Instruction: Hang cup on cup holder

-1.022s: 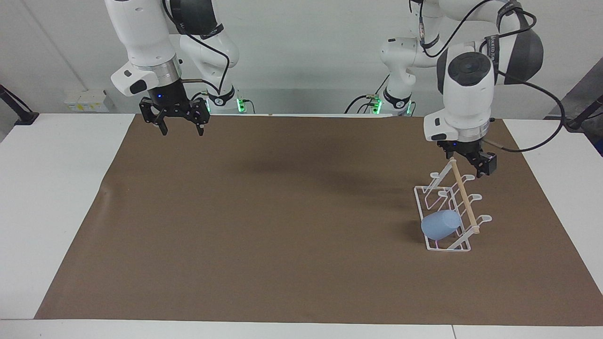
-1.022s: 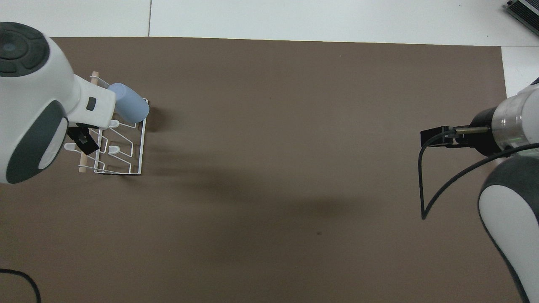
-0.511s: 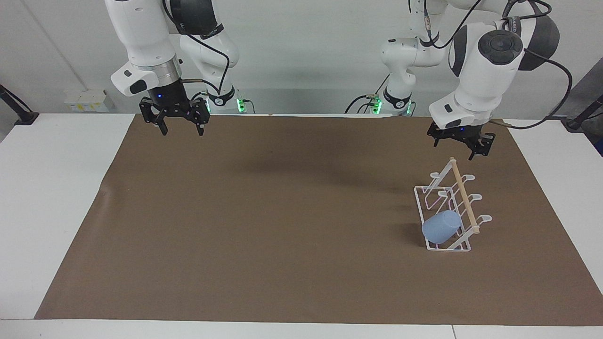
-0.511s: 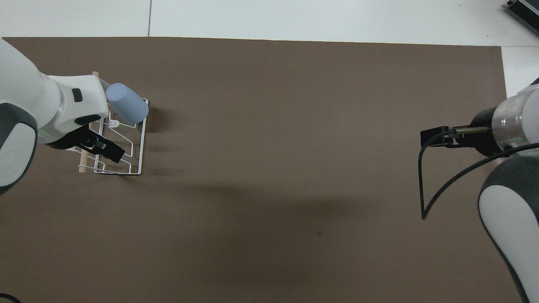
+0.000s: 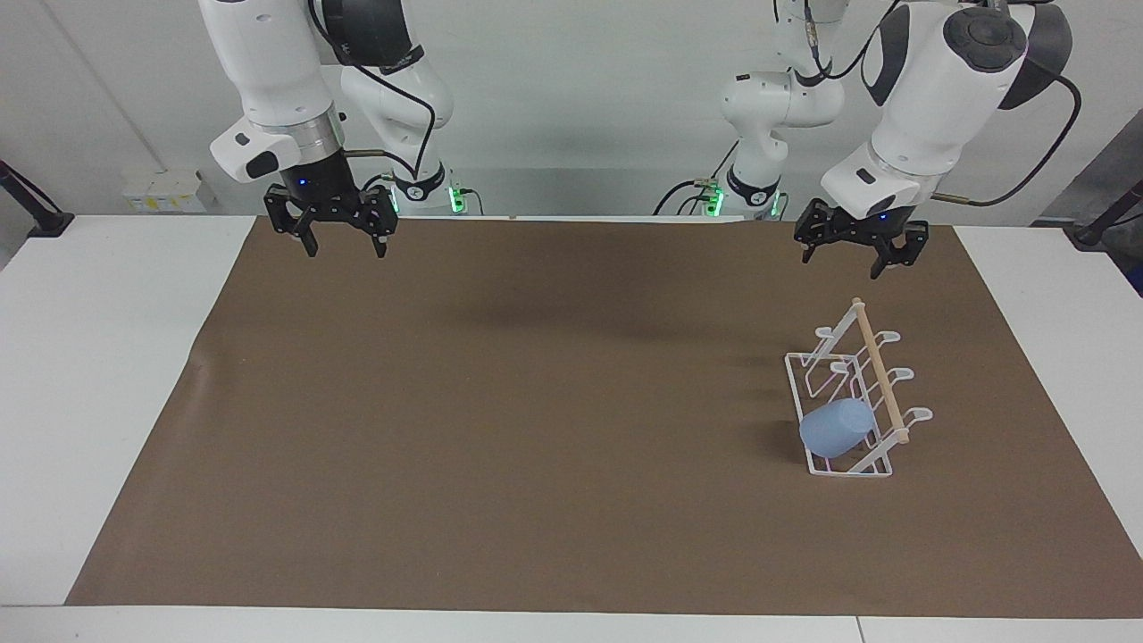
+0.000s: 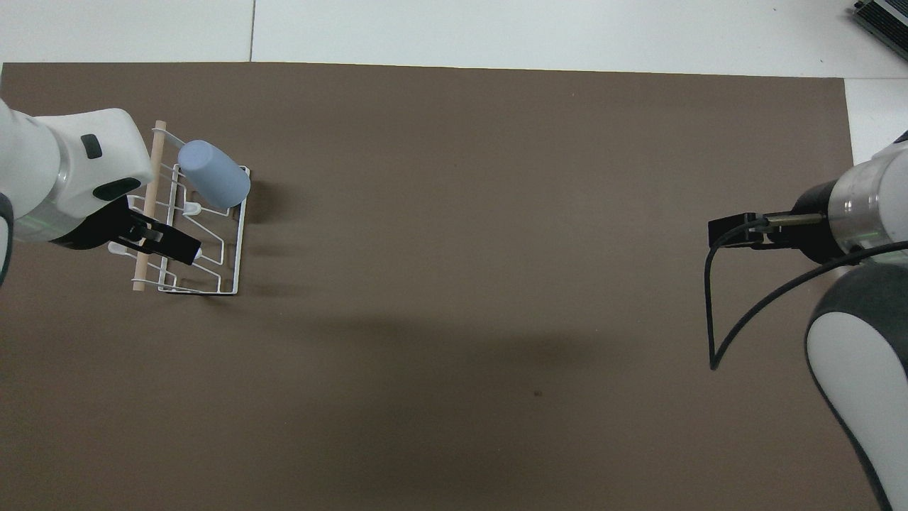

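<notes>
The light blue cup (image 5: 837,429) hangs tilted on a prong of the white wire cup holder (image 5: 880,375), at the end of the rack farthest from the robots. Both also show in the overhead view: the cup (image 6: 213,183) and the holder (image 6: 230,241). My left gripper (image 5: 844,263) is open and empty, up in the air over the mat just past the rack's end nearest the robots. It touches nothing. My right gripper (image 5: 346,250) is open and empty, and waits in the air over the mat's corner at the right arm's end.
A brown mat (image 5: 536,429) covers most of the white table (image 5: 107,375). The rack stands on the mat toward the left arm's end. A black cable (image 6: 713,333) hangs from the right arm's wrist.
My left gripper has risen from beside the dowel's near end and drawn back toward the robots, turning as it went. The cup, the rack and the right arm have not moved.
</notes>
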Tool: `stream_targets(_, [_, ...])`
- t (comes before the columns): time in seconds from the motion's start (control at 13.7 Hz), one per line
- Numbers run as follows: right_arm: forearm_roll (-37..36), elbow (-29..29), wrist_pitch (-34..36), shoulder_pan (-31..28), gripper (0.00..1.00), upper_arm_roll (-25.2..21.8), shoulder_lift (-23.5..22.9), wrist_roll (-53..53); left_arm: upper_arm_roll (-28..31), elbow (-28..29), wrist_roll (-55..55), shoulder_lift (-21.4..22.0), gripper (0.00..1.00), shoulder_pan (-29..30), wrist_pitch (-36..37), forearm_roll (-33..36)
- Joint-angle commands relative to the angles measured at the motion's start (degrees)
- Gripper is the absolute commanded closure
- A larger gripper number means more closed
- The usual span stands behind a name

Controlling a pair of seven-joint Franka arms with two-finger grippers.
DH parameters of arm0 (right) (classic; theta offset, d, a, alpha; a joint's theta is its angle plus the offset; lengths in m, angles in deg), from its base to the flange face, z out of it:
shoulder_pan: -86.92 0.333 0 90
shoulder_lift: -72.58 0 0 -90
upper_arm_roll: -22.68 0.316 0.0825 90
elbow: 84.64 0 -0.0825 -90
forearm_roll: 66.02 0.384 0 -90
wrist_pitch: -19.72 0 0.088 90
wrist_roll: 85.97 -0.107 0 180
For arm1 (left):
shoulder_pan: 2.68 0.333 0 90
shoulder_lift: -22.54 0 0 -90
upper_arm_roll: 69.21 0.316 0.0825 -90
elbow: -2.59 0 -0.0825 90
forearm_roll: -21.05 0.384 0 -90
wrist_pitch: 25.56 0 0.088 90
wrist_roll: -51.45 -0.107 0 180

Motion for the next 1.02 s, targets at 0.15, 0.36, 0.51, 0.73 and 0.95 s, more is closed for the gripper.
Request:
stream_targets(0.15, [1.2,0.1,0.6,-0.3,0.0,-0.1,0.3,0.7,-0.1,1.7,1.1,1.0,0.0,1.6,-4.3,-1.3])
stream_targets(0.36, [1.2,0.1,0.7,-0.3,0.0,0.0,0.3,0.7,2.2,1.5,1.5,2.2,0.0,1.2,-3.3,-1.3])
stream_targets(0.51, [1.2,0.1,0.6,-0.3,0.0,0.0,0.3,0.7,3.9,1.1,2.3,2.0,0.0,0.5,-4.2,-2.3])
stream_targets(0.73, [1.2,0.1,0.7,-0.3,0.0,-0.1,0.3,0.7,5.9,-0.7,5.8,1.6,0.0,-0.8,-2.3,-2.5])
stream_targets(0.95, [1.2,0.1,0.6,-0.3,0.0,-0.1,0.3,0.7,7.3,-0.5,6.2,2.0,0.0,-2.1,-2.2,-3.3])
